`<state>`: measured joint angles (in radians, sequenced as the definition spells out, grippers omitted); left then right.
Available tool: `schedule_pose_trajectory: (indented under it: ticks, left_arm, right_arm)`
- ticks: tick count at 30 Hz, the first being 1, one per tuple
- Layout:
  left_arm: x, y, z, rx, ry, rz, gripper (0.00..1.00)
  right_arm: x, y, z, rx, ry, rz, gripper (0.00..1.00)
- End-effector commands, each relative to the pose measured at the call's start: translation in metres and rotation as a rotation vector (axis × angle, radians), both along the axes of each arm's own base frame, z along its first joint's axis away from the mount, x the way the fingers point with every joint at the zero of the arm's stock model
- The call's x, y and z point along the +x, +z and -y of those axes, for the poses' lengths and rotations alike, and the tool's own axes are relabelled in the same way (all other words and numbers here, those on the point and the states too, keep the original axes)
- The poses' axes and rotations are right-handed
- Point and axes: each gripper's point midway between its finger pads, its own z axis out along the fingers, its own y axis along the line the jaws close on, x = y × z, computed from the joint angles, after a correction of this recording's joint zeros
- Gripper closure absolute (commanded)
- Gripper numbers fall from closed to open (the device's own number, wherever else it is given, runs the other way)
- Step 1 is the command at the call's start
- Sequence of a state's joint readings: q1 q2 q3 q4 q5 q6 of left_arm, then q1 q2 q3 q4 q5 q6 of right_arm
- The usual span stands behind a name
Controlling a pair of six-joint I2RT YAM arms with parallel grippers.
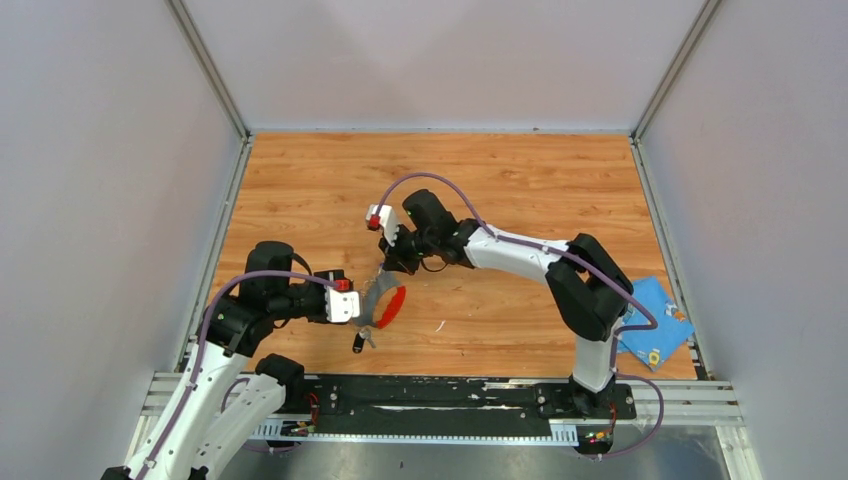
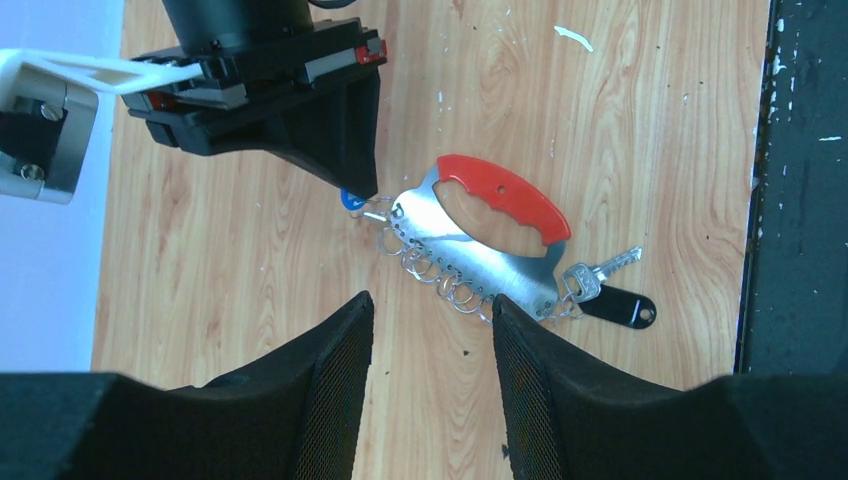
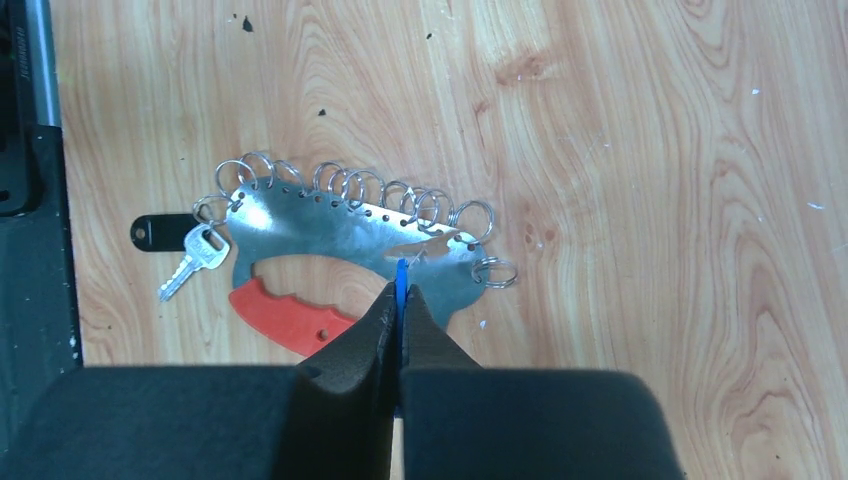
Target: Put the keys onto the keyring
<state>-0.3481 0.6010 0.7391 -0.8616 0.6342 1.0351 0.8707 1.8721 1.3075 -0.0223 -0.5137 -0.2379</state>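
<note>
Nearest the arm bases, the black-headed key lay flat on the table, its silvery companion seemingly hooked to the last ring at the near end of the keyring. From there the keyring's long axis ran away from the bases and slightly rightward, with the red grip on the right and the row of small rings on the left. The left gripper hung just to the left of the middle of that row, its jaws apart and holding nothing, the fingers clear of the metal. Farther along, at the far end of the row, the right gripper was pinched tight on the blue-headed key, which showed only as a thin blue sliver edge-on between the fingertips, just off the plate's far end and just beside the end rings. Judged from this, the coming move turned on that key meeting a far-end ring, and the right arm was the nearer. Whether the key was threaded could not be told.
</note>
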Motion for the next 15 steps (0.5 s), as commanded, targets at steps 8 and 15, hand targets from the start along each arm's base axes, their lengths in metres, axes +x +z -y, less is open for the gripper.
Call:
schedule_pose_trajectory:
  ticks: [8,15]
  left_arm:
    - [0.001,-0.006,-0.002,0.008,0.007,-0.005,0.50]
    - [0.002,-0.014,-0.002,0.034,-0.024,0.007,0.48]
  right_arm:
    - [-0.017,0.019,0.016,0.037,-0.032,-0.039,1.00]
    - [-0.021,0.007,0.053,-0.027,-0.160,-0.018,1.00]
